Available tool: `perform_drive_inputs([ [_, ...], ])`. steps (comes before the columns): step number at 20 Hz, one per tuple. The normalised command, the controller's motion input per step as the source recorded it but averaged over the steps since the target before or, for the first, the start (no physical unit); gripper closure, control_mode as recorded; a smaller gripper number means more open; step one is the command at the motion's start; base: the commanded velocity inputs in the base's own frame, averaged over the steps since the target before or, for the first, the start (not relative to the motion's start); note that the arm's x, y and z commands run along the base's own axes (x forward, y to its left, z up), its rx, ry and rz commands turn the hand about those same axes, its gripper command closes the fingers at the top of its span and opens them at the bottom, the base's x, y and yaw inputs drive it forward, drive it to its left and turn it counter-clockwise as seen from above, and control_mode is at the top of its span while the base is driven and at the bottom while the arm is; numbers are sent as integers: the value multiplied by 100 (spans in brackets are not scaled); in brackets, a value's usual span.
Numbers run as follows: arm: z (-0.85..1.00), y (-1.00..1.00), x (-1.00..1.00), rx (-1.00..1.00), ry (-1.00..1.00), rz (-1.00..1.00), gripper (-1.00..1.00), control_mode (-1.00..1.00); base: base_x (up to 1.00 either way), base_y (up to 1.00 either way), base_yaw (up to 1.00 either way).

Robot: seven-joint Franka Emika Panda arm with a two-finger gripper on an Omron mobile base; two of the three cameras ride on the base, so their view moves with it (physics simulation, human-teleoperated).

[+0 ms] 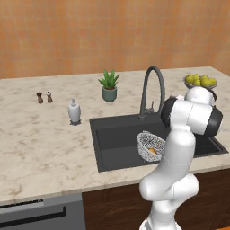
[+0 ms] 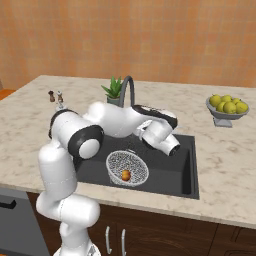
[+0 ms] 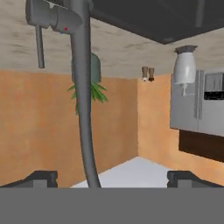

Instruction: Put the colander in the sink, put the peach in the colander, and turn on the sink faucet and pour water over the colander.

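Note:
The wire-mesh colander sits in the front part of the dark sink, with the orange peach inside it. The gooseneck faucet rises behind the basin. In the hand view, which is rolled upside down, its side lever hangs at upper left. My gripper is open, its two fingertips wide apart, and the faucet's neck passes between them in that view. My hand hovers over the sink beside the faucet, touching nothing. I see no water running.
A grey footed bowl of lemons stands right of the sink. A potted plant, a white soap dispenser and two small shakers stand on the counter behind and to the left.

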Motion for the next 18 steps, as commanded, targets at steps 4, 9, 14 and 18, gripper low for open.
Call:
perform_drive_inputs([
  [4, -3, -30, 24, 10, 34, 36, -100, -100, 0, 0, 0],
  [9, -27, -45, 9, 11, 4, 38, -100, -100, 0, 0, 0],
  [14, -47, -27, 12, 7, -18, 31, -100, -100, 0, 0, 0],
  [18, -22, 10, 43, 0, -4, 7, -100, -100, 0, 0, 0],
])
